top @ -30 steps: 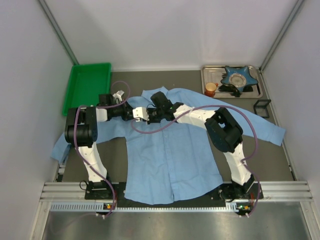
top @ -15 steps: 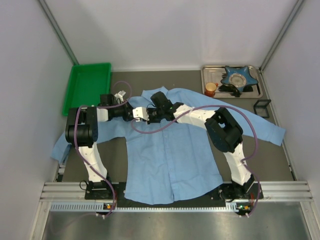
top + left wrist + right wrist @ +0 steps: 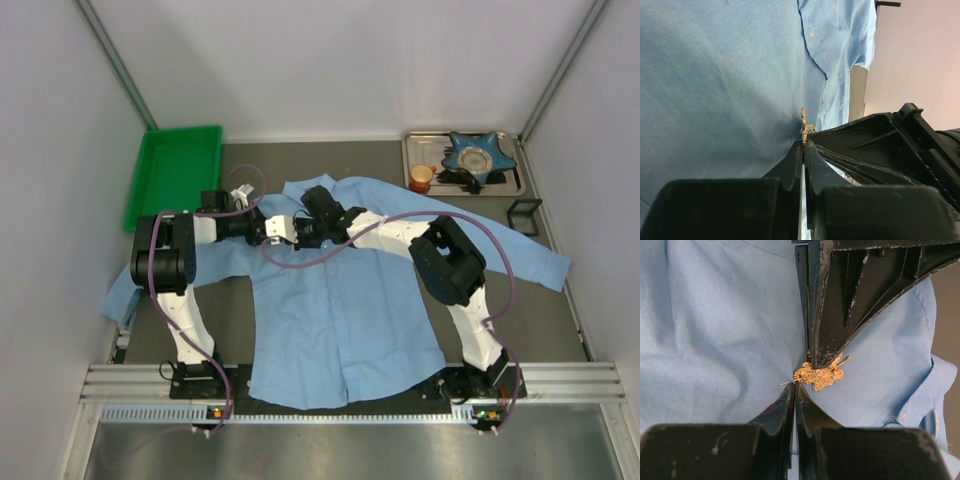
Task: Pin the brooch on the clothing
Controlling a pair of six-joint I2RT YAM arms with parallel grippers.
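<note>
The clothing, a light blue shirt, lies flat on the table with its collar away from the arms. The gold brooch is held at the fabric near the collar, and its thin pin pokes out to the left. It also shows edge-on as the brooch in the left wrist view. My left gripper is shut with the brooch at its tips; in the right wrist view its fingers come down onto the ornament's top edge. My right gripper is shut, tips touching the pin's base. The left gripper and right gripper meet tip to tip.
A green tray stands at the back left. A metal tray at the back right holds an orange cup and a blue star-shaped dish. A small black box lies by the right sleeve.
</note>
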